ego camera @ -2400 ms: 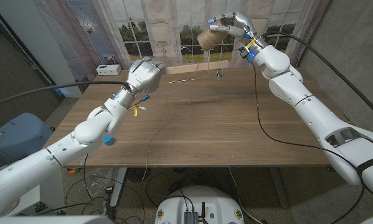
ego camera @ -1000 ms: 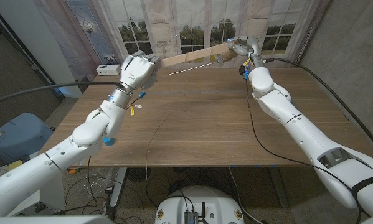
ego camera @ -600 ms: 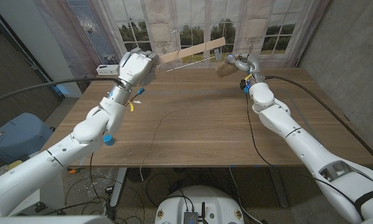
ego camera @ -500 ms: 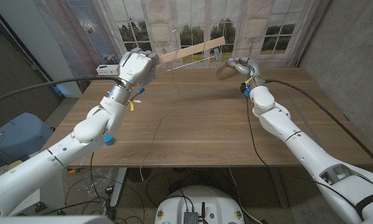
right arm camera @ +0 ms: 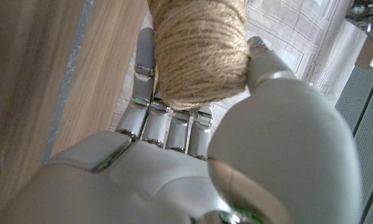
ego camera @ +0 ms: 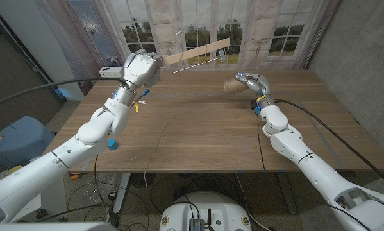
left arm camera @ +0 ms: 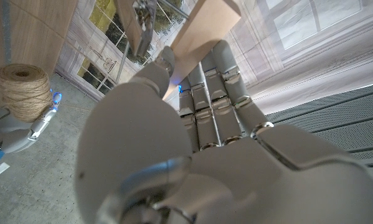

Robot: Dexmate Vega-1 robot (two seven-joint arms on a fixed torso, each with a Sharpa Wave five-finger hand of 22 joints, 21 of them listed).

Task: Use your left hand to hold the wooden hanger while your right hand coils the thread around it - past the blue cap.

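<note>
My left hand [ego camera: 140,67] grips one end of the wooden hanger [ego camera: 198,51] and holds it in the air above the table's far edge, its bar slanting up to the right. A metal clip [ego camera: 222,56] hangs near the bar's far end. In the left wrist view the fingers [left arm camera: 217,87] wrap the bar [left arm camera: 205,25]. My right hand [ego camera: 254,83] holds a spool of brown twine [ego camera: 231,85] low over the far right of the table, below and right of the hanger's end. The right wrist view has the spool [right arm camera: 198,50] held against the fingers. A loose thread [ego camera: 158,141] trails across the table [ego camera: 211,135].
A small white box [ego camera: 108,70] sits on the table at the back left. Curtains and a window stand behind the table. A black cable [ego camera: 261,128] runs along my right arm over the tabletop. A blue bin [ego camera: 12,138] stands left of the table.
My left hand raised the hanger slightly and now holds it still. My right hand has carried the spool from beside the hanger's far end down toward the table.
</note>
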